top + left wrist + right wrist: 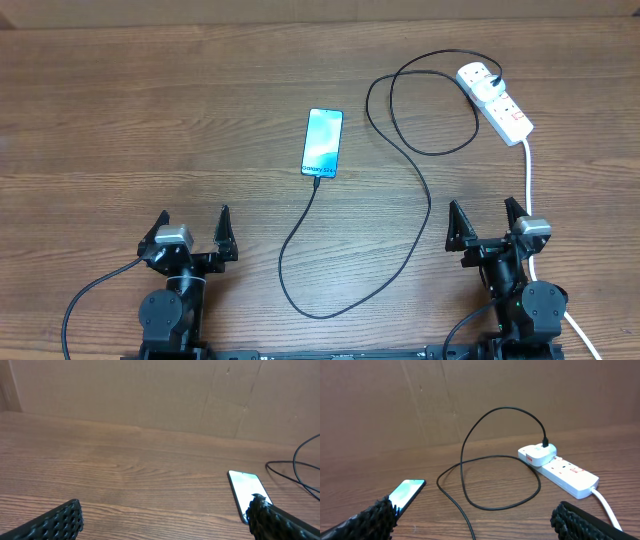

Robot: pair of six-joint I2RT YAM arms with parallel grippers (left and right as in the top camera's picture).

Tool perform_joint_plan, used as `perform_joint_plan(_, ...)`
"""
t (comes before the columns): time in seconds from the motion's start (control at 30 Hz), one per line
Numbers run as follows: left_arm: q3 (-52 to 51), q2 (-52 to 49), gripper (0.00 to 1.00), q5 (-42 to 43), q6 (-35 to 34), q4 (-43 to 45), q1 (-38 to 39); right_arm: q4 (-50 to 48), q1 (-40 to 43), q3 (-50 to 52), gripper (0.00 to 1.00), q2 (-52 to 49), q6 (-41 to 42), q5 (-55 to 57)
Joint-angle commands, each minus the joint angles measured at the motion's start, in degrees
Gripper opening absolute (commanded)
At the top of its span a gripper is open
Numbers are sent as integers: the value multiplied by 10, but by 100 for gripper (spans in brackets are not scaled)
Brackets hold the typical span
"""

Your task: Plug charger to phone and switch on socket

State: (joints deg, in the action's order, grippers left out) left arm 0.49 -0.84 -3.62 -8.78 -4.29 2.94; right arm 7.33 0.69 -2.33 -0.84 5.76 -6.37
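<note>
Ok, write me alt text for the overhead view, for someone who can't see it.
A phone lies screen-up on the wooden table, the black charger cable meeting its near edge and looping right to a white socket strip at the far right. The left gripper and right gripper sit open at the near edge, holding nothing.

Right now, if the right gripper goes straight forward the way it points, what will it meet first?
Probably the loop of the charger cable, just ahead of the right gripper. The socket lies beyond, slightly to the right. Height is unclear, so it might pass over the cable.
</note>
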Motion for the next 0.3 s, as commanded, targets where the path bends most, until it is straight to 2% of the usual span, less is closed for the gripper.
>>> perform_joint_plan(0.0,-2,6,100,6,11,1,-4,0,-2,5,100,7,3,8)
perform_joint_plan(0.27,-2,6,100,6,11,1,-4,0,-2,5,100,7,3,8)
